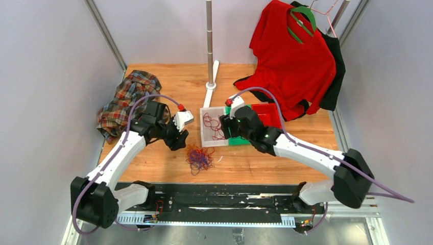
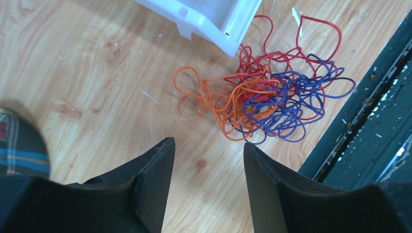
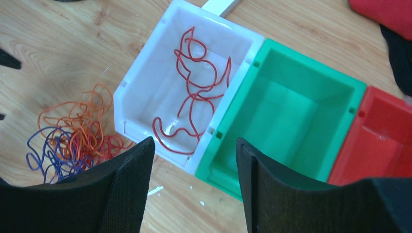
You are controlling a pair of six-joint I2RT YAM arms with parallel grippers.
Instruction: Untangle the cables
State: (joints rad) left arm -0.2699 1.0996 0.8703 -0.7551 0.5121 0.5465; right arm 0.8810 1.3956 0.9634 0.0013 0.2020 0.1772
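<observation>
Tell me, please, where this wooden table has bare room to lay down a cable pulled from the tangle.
Bare wood lies between the plaid cloth and the white pole base, and right of the red, orange and purple cable tangle before the black rail. Crowded: the white plastic bin, green bin, red bin and red shirt.

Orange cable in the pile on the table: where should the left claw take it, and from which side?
Best bet: take the orange cable at the bare loops that stick out of the tangle opposite the purple cable. Come down from above, since it lies flat on the table; the open left claw hangs just short of it.
</observation>
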